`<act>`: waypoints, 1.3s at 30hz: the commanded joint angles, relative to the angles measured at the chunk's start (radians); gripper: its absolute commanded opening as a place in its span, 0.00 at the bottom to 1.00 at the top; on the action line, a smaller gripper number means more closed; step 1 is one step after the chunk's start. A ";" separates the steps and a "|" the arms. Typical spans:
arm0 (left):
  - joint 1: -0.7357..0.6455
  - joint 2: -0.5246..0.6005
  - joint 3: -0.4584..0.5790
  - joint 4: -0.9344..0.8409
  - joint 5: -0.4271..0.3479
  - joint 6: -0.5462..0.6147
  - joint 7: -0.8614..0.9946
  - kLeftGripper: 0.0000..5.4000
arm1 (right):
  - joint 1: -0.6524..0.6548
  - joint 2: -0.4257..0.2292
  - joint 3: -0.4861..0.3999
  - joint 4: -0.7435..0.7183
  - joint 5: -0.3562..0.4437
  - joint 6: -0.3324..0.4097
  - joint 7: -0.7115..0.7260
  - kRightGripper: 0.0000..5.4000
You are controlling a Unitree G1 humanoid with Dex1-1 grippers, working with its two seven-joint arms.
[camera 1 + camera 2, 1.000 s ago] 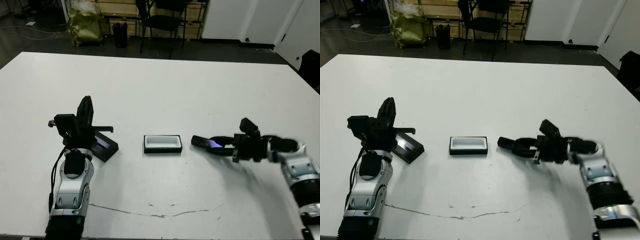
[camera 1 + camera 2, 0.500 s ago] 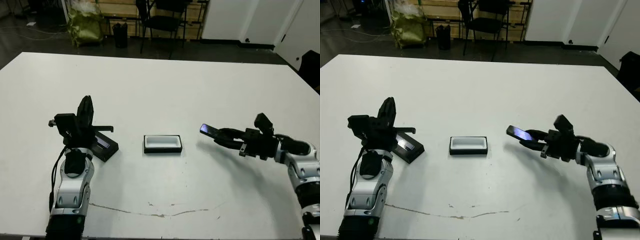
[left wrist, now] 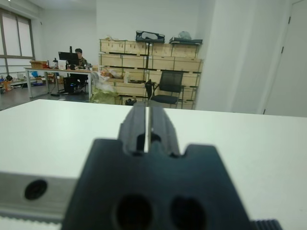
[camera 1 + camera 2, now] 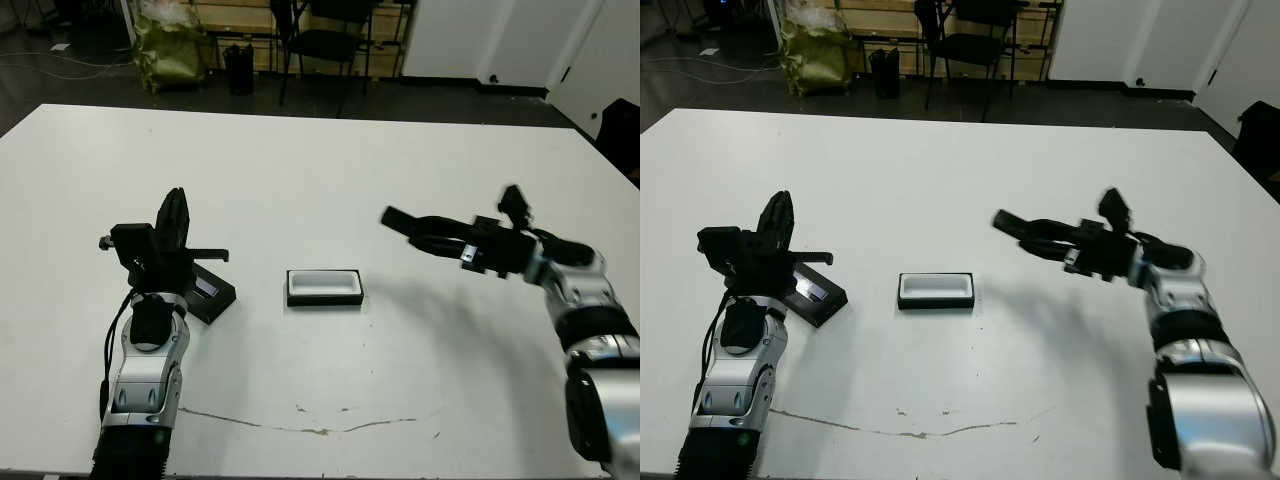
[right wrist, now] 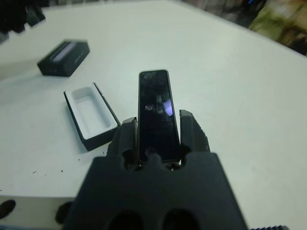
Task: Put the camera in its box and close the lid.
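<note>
The right gripper (image 4: 425,228) holds the camera (image 5: 154,111) clamped between its two fingers, the slim black bar sticking out forward past the fingertips and raised clear of the table (image 4: 330,170), a carry posture that, by the look of it, keeps the bar's long axis free for lining up with the box (image 4: 324,287). That box sits ahead of and below the held camera, well apart from it, its white lining showing and nothing inside; the open top faces up, so the bar would likely need to come down flat and lengthwise to seat within the walls. The lid (image 4: 207,291), black with a pale stripe, lies on the table just beside the left gripper (image 4: 173,228), on the far side of the box from the right hand, apparently parked where that arm can take it once the camera is in. The left gripper points forward, roughly level, above the lid with its fingers pressed together on nothing. Placement appears not yet begun; the box is uncovered.
</note>
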 commanded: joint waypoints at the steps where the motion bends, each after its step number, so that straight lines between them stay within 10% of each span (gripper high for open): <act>1: 0.005 0.003 0.001 0.010 0.001 0.009 -0.001 0.00 | -0.037 0.025 0.060 -0.050 -0.070 0.018 -0.049 0.13; 12: 0.006 0.000 0.008 0.023 -0.008 -0.002 -0.005 0.00 | -0.032 0.061 0.194 -0.244 -0.135 0.141 -0.048 0.13; 22: 0.007 0.001 0.007 0.032 -0.004 -0.018 -0.005 0.00 | -0.058 0.143 0.111 -0.009 -0.012 0.098 0.136 0.13; 39: 0.003 0.003 0.010 0.052 -0.007 -0.038 -0.018 0.00 | -0.129 0.147 0.090 0.131 -0.041 0.066 0.246 0.13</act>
